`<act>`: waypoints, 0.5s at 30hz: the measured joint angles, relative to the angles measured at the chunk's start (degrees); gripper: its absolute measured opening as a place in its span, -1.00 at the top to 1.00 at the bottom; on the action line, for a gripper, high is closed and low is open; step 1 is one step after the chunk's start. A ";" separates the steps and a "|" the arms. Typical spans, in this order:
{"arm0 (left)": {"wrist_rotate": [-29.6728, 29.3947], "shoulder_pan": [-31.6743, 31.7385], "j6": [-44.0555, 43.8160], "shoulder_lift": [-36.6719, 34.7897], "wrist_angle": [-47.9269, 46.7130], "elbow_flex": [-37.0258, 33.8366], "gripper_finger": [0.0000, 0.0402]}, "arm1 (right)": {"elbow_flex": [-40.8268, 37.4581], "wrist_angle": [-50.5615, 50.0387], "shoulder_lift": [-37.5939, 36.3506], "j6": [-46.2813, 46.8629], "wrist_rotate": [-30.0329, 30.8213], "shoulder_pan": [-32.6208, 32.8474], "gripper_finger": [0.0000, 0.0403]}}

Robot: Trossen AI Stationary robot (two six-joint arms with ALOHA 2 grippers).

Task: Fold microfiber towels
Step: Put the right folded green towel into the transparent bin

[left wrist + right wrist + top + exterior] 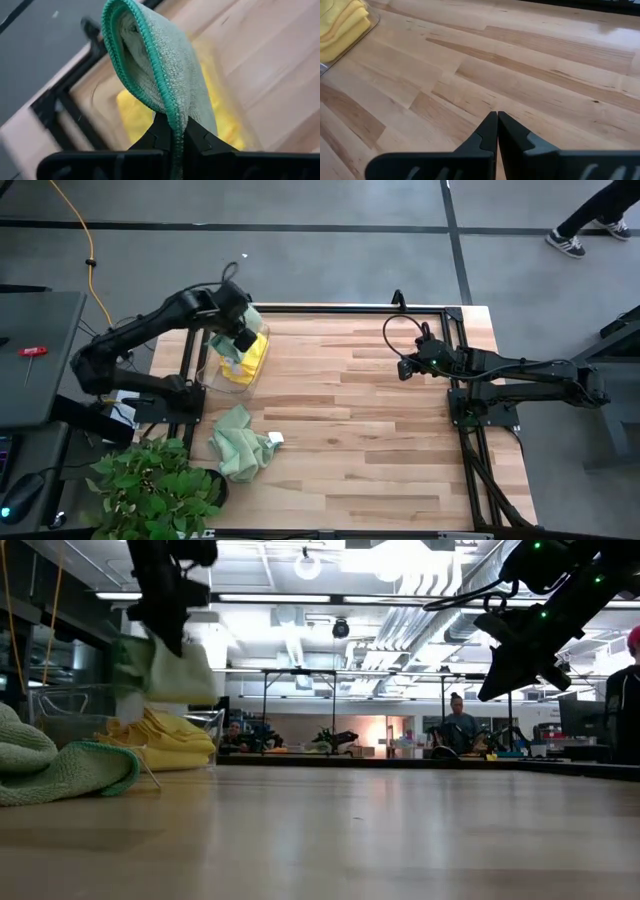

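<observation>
The left gripper (177,137) pinches a sage green towel (160,70) above what looks like a clear bin (222,378) holding yellow towels (250,360). Another green towel (240,443) lies crumpled on the table (380,430). The right gripper (497,127), fingers pressed together, hovers empty near the table's right edge.

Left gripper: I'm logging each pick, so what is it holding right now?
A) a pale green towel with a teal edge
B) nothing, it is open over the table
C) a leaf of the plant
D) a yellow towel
A: in the left wrist view the left gripper is shut on the pale green towel, whose teal edge runs down between the fingers, lifted above the yellow towels in the clear bin.
</observation>
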 joint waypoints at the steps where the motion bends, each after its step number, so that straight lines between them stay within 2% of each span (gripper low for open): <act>1: -1.16 -0.17 -0.68 0.96 -1.34 -0.01 1.00 | 0.00 0.00 0.00 0.00 -0.22 0.00 0.98; 3: -1.73 -1.14 -2.51 2.40 -1.31 -0.62 1.00 | 0.00 -0.02 0.00 0.00 -0.54 0.00 0.98; 8: 2.52 -4.44 -6.31 1.92 4.73 -4.00 1.00 | 0.00 0.00 0.02 0.00 -0.57 0.00 0.98; 15: 2.40 -8.86 -15.28 -0.54 5.02 -9.56 1.00 | 0.00 0.00 0.01 0.00 -0.57 0.00 0.98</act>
